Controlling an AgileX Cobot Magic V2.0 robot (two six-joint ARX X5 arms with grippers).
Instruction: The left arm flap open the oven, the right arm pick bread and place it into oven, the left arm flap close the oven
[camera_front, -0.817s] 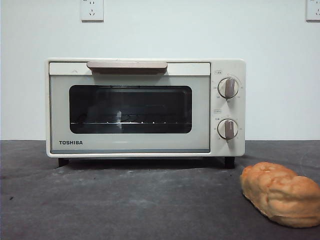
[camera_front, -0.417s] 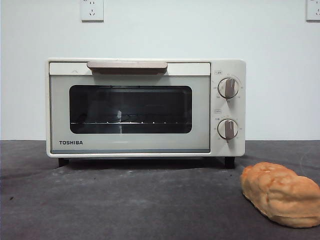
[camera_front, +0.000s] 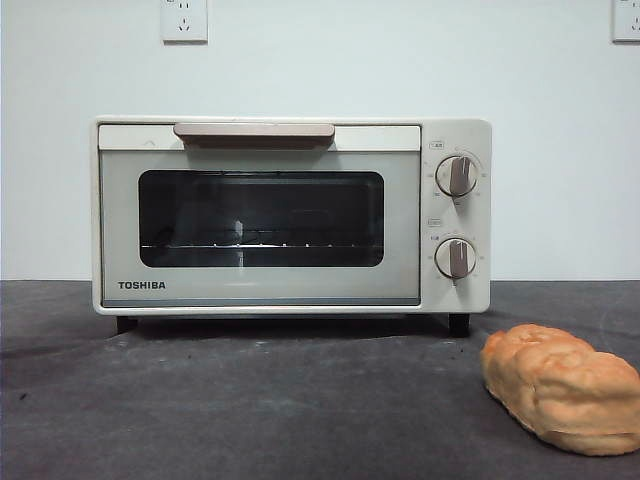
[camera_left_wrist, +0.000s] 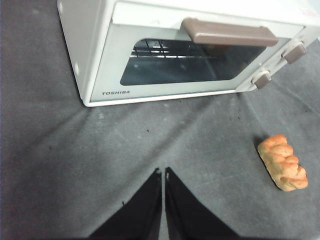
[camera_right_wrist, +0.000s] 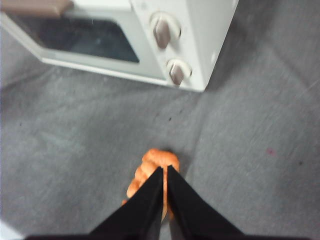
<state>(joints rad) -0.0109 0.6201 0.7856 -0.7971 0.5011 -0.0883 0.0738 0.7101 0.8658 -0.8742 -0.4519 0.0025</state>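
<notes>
The cream-white TOSHIBA oven (camera_front: 290, 215) stands at the back of the table with its glass door closed and its beige handle (camera_front: 254, 132) along the top. The golden bread (camera_front: 560, 388) lies on the grey cloth in front of the oven's right end. In the left wrist view my left gripper (camera_left_wrist: 163, 173) hangs shut above bare cloth, well in front of the oven (camera_left_wrist: 190, 50), with the bread (camera_left_wrist: 282, 162) off to one side. My right gripper (camera_right_wrist: 165, 170) is shut too, hovering over the bread (camera_right_wrist: 152, 172) without holding it. Neither arm shows in the front view.
Two grey knobs (camera_front: 456, 176) sit on the oven's right panel. A white wall with sockets (camera_front: 184, 20) stands close behind the oven. Wrinkled dark grey cloth (camera_front: 250, 400) covers the table.
</notes>
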